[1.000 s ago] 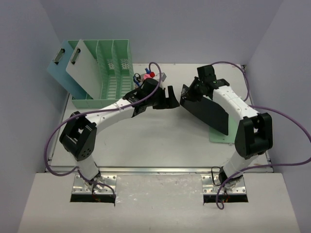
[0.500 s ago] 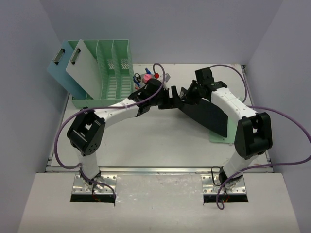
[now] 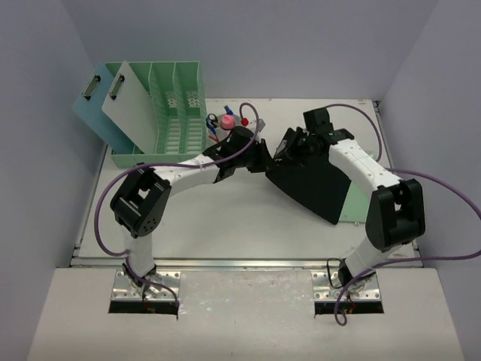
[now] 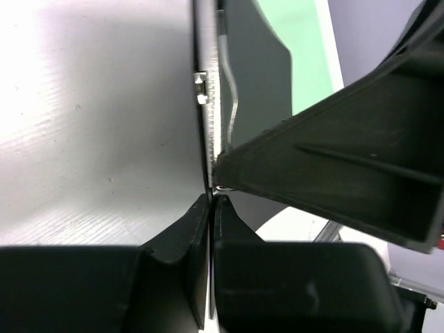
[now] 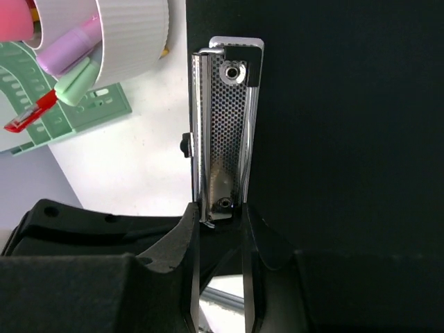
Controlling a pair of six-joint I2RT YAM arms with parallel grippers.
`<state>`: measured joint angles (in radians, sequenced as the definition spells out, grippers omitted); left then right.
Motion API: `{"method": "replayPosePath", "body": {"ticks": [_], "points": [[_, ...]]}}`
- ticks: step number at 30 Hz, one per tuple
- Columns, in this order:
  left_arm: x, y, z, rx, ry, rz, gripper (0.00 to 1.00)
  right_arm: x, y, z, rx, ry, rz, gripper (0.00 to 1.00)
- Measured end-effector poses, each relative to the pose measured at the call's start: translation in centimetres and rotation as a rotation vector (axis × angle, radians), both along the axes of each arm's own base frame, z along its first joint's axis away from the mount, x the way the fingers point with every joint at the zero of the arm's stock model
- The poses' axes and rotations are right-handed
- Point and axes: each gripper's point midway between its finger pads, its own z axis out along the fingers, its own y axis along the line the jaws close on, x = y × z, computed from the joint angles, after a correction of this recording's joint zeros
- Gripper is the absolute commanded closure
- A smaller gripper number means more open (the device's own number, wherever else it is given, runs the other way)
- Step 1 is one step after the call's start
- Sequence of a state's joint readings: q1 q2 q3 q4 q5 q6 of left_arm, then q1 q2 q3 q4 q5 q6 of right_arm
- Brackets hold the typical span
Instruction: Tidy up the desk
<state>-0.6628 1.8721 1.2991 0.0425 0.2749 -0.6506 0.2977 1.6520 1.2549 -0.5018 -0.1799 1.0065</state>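
A black clipboard hangs tilted over the right half of the white desk. My right gripper is shut on the board's metal clip, its jaws pinching the clip's lower end. My left gripper is shut on the board's thin left edge, fingers pressed flat against both faces. The right gripper's fingers show close beside it in the left wrist view.
A mint-green clipboard lies on the desk under the black one. The green file rack at the back left holds a white clipboard and a blue clipboard. A white cup of pens stands beside the rack.
My left arm has reached right to the black clipboard and its jaws have closed on the board's edge. The right arm has swung the board slightly left and lower.
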Motion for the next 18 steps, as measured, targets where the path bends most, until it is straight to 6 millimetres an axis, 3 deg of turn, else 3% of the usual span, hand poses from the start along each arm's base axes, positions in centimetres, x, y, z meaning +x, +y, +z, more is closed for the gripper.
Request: {"method": "replayPosePath", "body": {"ticks": [1,4,7,10,13,18], "points": [[0.0,0.1,-0.2,0.005,-0.003,0.003,1.0,-0.1,0.0,0.1,0.005,0.001,0.006,0.69],[-0.1,0.2,-0.5,0.008,-0.015,-0.005,1.0,-0.4,0.1,0.2,0.011,-0.005,0.048,0.39],[-0.8,0.9,-1.3,0.029,-0.025,-0.019,1.0,-0.8,0.3,0.6,0.012,-0.043,0.157,0.23],[-1.8,1.9,-2.2,0.061,-0.04,-0.043,1.0,-0.1,-0.6,2.2,0.043,-0.145,0.309,0.17],[-3.3,2.9,-2.7,0.089,-0.069,-0.09,1.0,2.1,-3.4,5.5,0.077,-0.317,0.413,0.15],[-5.8,4.0,-2.2,0.108,-0.155,-0.211,1.0,6.3,-9.9,13.4,0.06,-0.685,0.573,0.29]]}}
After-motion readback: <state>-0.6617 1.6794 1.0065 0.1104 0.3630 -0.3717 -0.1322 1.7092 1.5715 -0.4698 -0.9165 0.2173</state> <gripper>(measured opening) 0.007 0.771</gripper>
